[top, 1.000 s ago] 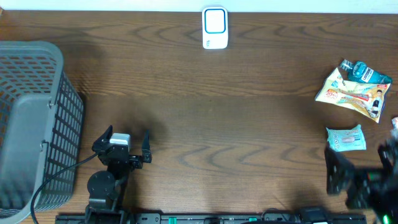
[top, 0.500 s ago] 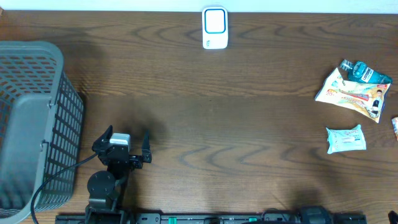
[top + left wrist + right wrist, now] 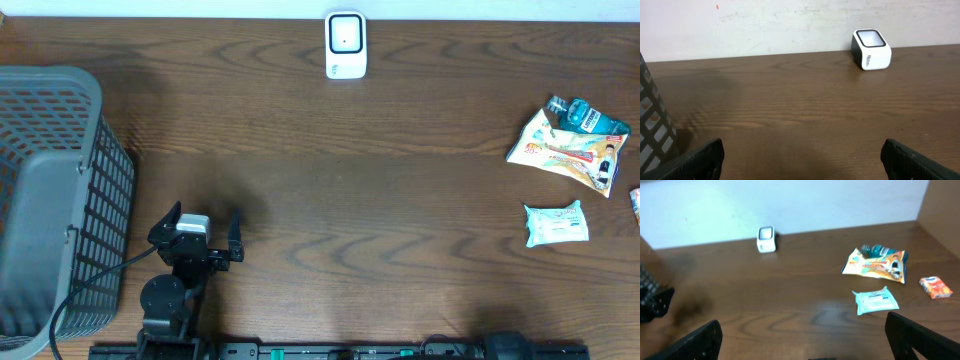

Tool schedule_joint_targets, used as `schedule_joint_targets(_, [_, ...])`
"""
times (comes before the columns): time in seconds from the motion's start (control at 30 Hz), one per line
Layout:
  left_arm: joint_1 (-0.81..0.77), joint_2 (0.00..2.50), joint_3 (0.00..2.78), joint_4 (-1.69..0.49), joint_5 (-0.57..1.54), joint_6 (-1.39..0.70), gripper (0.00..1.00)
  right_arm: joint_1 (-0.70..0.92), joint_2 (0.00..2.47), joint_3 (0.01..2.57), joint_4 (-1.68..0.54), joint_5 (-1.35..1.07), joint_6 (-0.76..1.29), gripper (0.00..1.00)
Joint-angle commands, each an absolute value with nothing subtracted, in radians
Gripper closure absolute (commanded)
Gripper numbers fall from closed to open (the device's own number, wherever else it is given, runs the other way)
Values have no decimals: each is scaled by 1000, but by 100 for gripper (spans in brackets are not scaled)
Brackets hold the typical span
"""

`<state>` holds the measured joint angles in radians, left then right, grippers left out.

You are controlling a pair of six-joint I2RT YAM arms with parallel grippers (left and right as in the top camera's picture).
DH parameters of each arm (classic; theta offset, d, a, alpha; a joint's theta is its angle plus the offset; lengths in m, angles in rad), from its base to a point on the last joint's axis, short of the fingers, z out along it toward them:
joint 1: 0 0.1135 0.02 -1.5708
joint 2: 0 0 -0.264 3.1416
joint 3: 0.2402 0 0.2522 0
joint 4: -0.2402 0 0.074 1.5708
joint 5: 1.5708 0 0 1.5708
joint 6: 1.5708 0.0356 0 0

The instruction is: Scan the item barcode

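Note:
The white barcode scanner (image 3: 346, 45) stands upright at the table's far edge; it also shows in the left wrist view (image 3: 871, 49) and the right wrist view (image 3: 766, 239). Four items lie at the right: an orange-and-white snack packet (image 3: 570, 140) (image 3: 875, 265), a teal bottle, a pale teal wipes pack (image 3: 556, 223) (image 3: 875, 301) and a small orange box (image 3: 635, 205) (image 3: 936, 287). My left gripper (image 3: 203, 216) (image 3: 802, 155) is open and empty near the front left. My right gripper (image 3: 802, 330) is open and empty, well back from the items and out of the overhead view.
A grey mesh basket (image 3: 50, 200) stands at the left edge, close to my left gripper, and its wall shows in the left wrist view (image 3: 652, 125). A pale wall runs behind the table's far edge.
My right arm has drawn back off the overhead view at the lower right. The left arm and all items have stayed put.

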<state>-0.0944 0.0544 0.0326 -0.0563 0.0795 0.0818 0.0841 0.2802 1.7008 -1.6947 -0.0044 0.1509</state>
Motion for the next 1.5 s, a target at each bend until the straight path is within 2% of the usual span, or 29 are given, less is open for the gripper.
schedule_joint_targets(0.0, [-92,50,17,-89,93,80,0,41,242,1700,-1698,-6,141,1])
schedule_joint_targets(0.37, [-92,50,17,-89,93,80,0,-7,224,1699,-1694,-7,149,1])
schedule_joint_targets(0.6, [-92,50,17,-89,93,80,0,-4,190,1652,-1577,-7,153,1])
schedule_joint_targets(0.83, [-92,50,17,-89,93,80,0,27,139,1499,-1455,-7,210,1])
schedule_joint_targets(1.17, [-92,50,17,-89,93,80,0,54,12,1152,-1104,-6,224,1])
schedule_joint_targets(1.47, [-92,50,17,-89,93,80,0,74,6,957,-967,-6,224,1])
